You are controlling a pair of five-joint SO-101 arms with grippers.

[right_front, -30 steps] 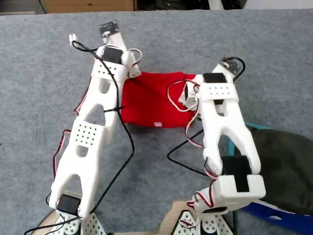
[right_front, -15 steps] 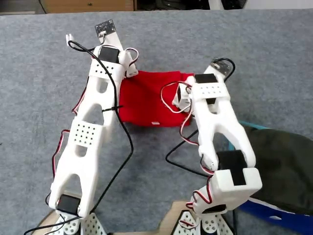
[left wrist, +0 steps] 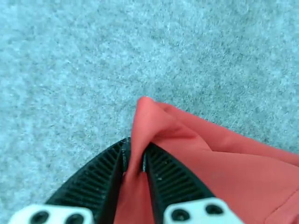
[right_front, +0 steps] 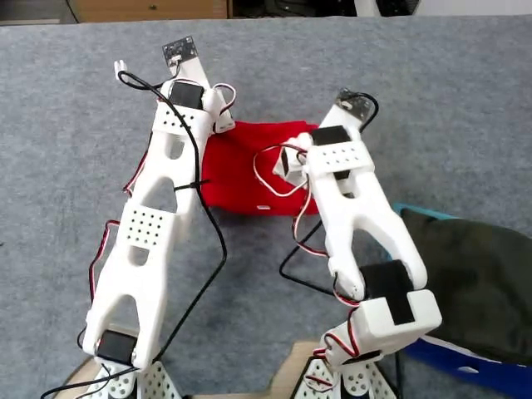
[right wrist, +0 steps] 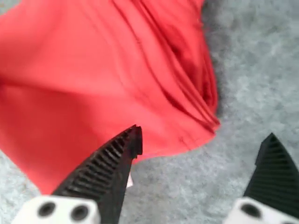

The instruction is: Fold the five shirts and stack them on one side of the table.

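Observation:
A red shirt (right_front: 241, 170) lies folded on the grey table cover, in the middle toward the far side. My left gripper (left wrist: 134, 144) is shut on a raised corner of the red shirt (left wrist: 224, 163); in the high view this gripper (right_front: 223, 123) sits at the shirt's far left corner. The right arm (right_front: 349, 191) hangs over the shirt's right part and hides it. My right gripper (right wrist: 203, 140) is open just above the layered edge of the red shirt (right wrist: 93, 79), holding nothing.
A dark green garment (right_front: 478, 278) lies at the near right on a blue shirt (right_front: 465, 370). Loose cables run along both arms. Wooden furniture (right_front: 150, 8) stands past the far edge. Bare grey cover (right_front: 465, 108) spreads to the left and far right.
The right arm has swung left over the red shirt, covering more of its right side. The left arm shifted slightly left and away early on, then stayed, still gripping the corner.

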